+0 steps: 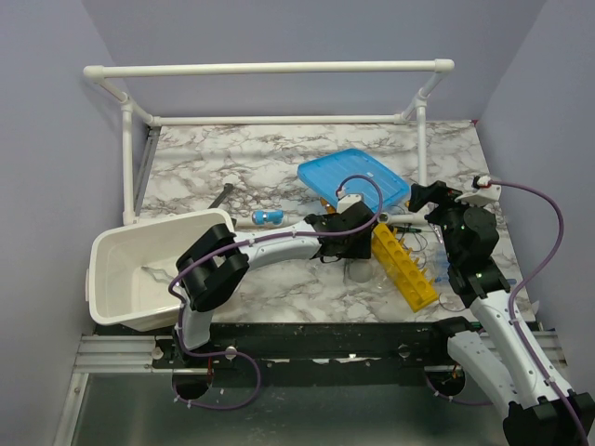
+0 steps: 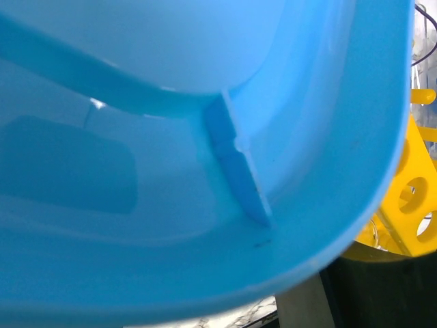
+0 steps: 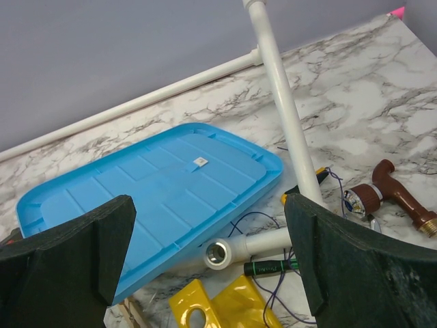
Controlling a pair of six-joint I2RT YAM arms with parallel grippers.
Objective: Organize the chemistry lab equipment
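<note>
Tub [image 1: 121, 265] is seen tilted at nine o'clock; jaws of right gripper [image 3: 207, 205] are spread, those of left gripper [image 1: 351, 221] cannot be judged.

One white tub [image 1: 158, 228] sits at eight o'clock on the worktop [image 1: 232, 158]. One blue lid [image 1: 358, 177] lies toward one o'clock. One yellow test-tube rack [image 1: 404, 268] lies at four o'clock. One small blue-and-white item [image 1: 269, 216] lies near the centre.

The right wrist view adds one brown-handled tool [image 3: 390, 186] and one dark pen-like stick [image 3: 270, 268].

At least two pieces of clear glassware are near the rack, one [image 1: 358, 272] at its nine o'clock and another [image 1: 429, 263] at its three o'clock; the full number cannot be told.

There are two robot arms, left [image 1: 270, 243] and right [image 1: 488, 297], and one white pipe frame [image 1: 270, 68].
</note>
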